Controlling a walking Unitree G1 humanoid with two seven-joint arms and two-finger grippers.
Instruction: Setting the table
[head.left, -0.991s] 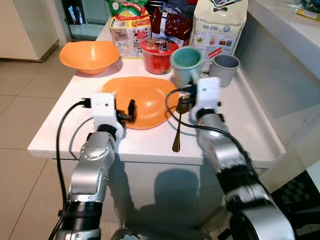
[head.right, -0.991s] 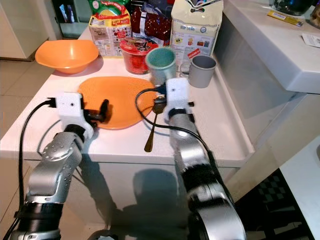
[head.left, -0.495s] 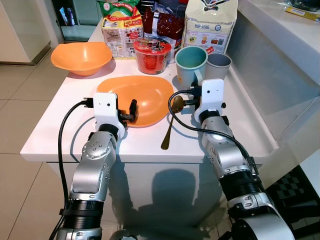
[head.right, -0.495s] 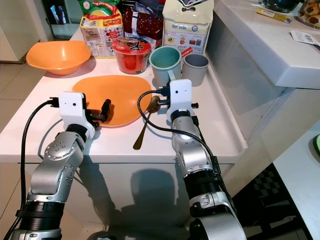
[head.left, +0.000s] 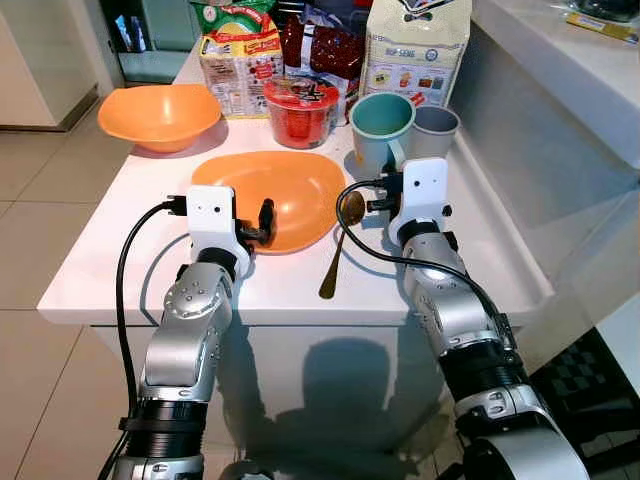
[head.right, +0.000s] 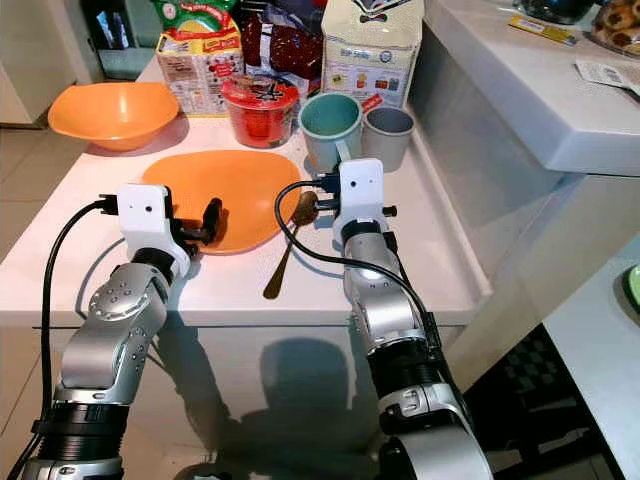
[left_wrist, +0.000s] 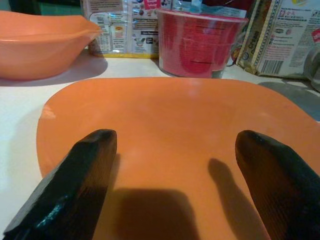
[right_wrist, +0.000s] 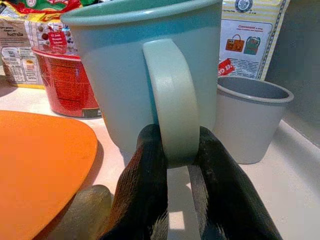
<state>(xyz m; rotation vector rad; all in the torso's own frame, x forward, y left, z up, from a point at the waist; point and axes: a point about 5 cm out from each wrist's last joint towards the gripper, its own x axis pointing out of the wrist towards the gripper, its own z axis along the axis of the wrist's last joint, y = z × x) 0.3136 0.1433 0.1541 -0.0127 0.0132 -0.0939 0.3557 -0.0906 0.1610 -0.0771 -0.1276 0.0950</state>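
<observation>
An orange plate (head.left: 275, 190) lies on the white table (head.left: 120, 270). My left gripper (left_wrist: 175, 142) is open, its fingers spread over the plate's near edge. A teal mug (head.left: 381, 128) is held upright just off the table behind the plate's right side, next to a grey cup (head.left: 436, 128). My right gripper (right_wrist: 177, 145) is shut on the mug's handle (right_wrist: 170, 100), one finger on each side. A brown spoon (head.left: 337, 250) lies just right of the plate, its bowl end near my right wrist and its handle pointing at the table's front edge.
An orange bowl (head.left: 160, 112) sits at the back left. A red noodle cup (head.left: 298, 108), a snack box (head.left: 236, 55) and a tall white bag (head.left: 415, 45) line the back. A white counter wall (head.left: 540, 150) rises to the right.
A second ago my right arm and the teal mug were blurred in motion; both are now still, the mug beside the grey cup. The camera has shifted slightly. My left gripper has not moved.
</observation>
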